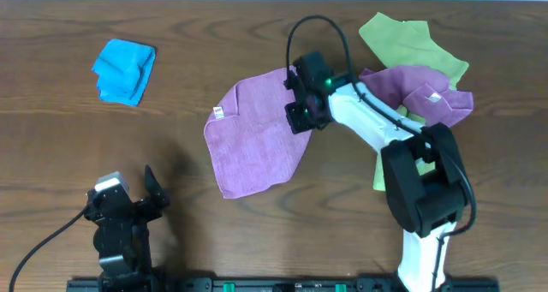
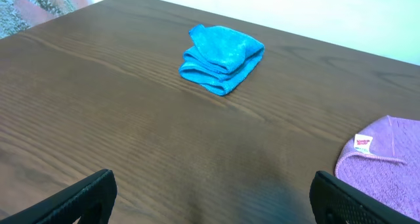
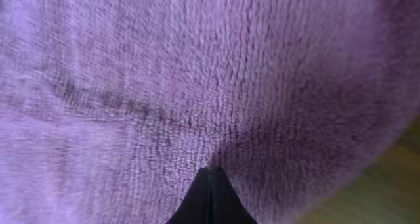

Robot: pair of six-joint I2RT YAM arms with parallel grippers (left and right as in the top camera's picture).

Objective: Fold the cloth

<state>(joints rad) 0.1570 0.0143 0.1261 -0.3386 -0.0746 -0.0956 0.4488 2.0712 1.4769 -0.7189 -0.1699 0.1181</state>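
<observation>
I am holding my right jaws shut and empty above the lilac cloth (image 1: pixel 253 146) at its two o'clock edge, lying mid desk (image 1: pixel 257 232), while my left jaws are gaping wide at seven o'clock.

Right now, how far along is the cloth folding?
Done: nothing folded; the cloth lies spread open mid-table. In hand: the right fingers are shut, holding nothing, just above its far-right edge. Remaining: carry that edge across to fold; the left fingers stand open, away from it.

place: robot lab bench | evidence: left arm (image 1: pixel 120 232), right arm (image 1: pixel 368 121) on base rail (image 1: pixel 282 285); wooden table (image 1: pixel 51 138); white wall (image 2: pixel 341 14)
</observation>
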